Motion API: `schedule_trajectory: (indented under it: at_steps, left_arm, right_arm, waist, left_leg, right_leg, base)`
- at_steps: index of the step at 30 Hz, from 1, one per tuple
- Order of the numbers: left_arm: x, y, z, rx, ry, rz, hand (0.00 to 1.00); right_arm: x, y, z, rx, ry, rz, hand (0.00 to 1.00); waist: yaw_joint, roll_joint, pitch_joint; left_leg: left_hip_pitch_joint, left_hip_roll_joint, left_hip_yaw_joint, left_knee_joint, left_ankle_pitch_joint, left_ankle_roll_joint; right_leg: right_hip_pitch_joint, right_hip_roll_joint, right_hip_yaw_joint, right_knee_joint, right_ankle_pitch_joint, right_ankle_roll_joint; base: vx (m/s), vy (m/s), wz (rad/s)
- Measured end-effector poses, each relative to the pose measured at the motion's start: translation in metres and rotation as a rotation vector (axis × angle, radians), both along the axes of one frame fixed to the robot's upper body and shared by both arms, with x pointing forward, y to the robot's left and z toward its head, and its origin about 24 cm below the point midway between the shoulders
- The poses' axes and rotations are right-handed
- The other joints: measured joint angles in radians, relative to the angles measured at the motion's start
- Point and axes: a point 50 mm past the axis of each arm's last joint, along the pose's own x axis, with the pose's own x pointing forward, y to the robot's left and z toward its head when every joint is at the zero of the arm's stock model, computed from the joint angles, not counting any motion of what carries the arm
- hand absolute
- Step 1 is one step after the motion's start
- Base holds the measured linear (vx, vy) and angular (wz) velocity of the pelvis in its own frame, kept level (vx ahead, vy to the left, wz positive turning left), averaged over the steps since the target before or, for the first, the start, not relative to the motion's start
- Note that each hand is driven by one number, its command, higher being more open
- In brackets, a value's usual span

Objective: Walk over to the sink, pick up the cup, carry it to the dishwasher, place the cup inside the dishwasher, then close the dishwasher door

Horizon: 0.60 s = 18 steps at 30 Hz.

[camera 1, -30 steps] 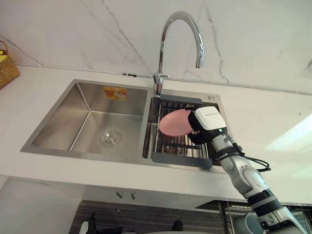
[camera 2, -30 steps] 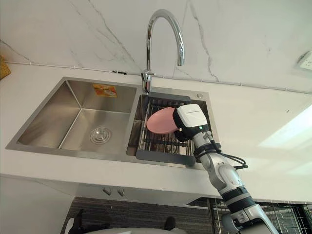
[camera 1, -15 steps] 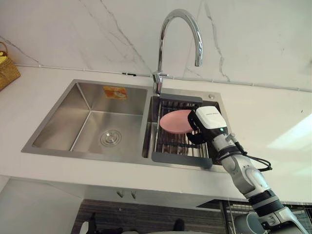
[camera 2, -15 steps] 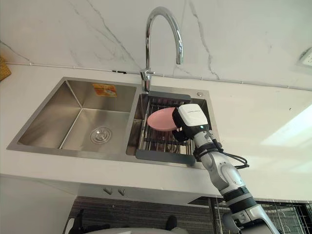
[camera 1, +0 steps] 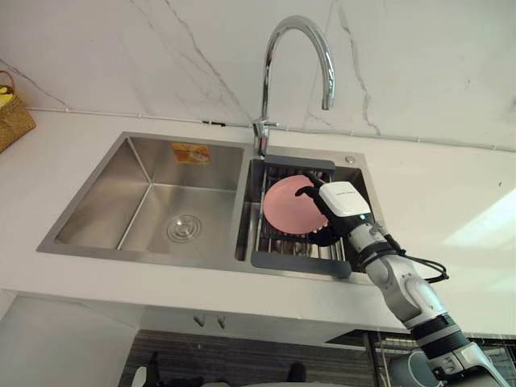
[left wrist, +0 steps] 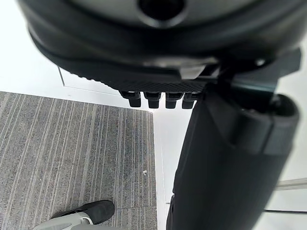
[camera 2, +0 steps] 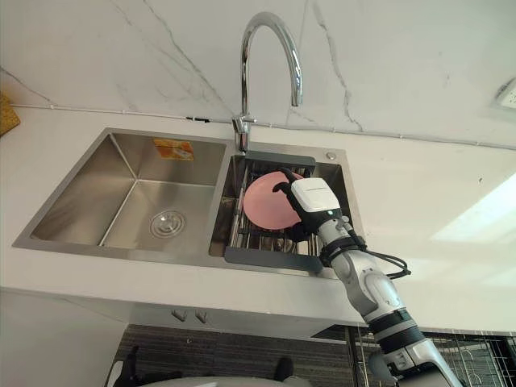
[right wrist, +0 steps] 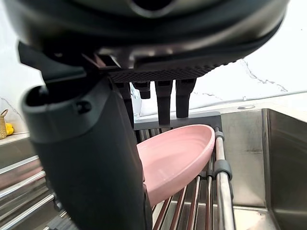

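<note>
No cup in view. The right hand (camera 1: 344,201) is letting go of a pink shallow dish (camera 1: 286,208), with fingers (right wrist: 163,98) opening at its rim.

The dish is lying nearly flat on the bars of the drying rack (camera 1: 300,262). The rack is sitting across the right basin of the double sink (camera 1: 145,260).

Edges and room:
- The rack's dark frame is boxing the dish in at 12 and 6 o'clock.
- The basin wall is just beside the hand at 3 o'clock.
- The faucet (camera 1: 278,48) is arching overhead at 12 o'clock, its spout hanging above the rack's far end, well apart from the dish.
- The left basin (camera 1: 153,201), at 9 o'clock, is showing just its drain (camera 1: 183,228).
- White countertop (camera 1: 451,201) is running open at 3 o'clock.

A wicker basket (camera 1: 12,113) is sitting far off at 10 o'clock.

A wire rack (camera 2: 484,345) is showing under the counter edge at 5 o'clock.

There is an orange-yellow sticker (camera 1: 190,153) on the left basin's back wall, its print too small to read.

The left hand (left wrist: 144,52) is hanging over the grey striped floor (left wrist: 72,143), fingers relaxed, holding nothing.
</note>
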Motion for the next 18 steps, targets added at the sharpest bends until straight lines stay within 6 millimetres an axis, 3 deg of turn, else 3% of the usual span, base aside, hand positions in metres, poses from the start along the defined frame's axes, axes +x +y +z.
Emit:
schedule_trajectory:
  at_steps: [18]
  left_arm:
    - [0.001,-0.001,0.000,-0.002,0.008,-0.008,1.00]
  right_arm:
    - [-0.005,0.012,-0.024,-0.154,0.079,0.071,1.00]
  waist:
    - [0.002,-0.001,-0.008]
  left_leg:
    - [0.000,0.000,-0.002,0.000,0.000,0.000]
  right_leg:
    - [0.004,-0.001,-0.004,0.000,0.000,0.000]
  base:
    - [0.00,0.000,0.00]
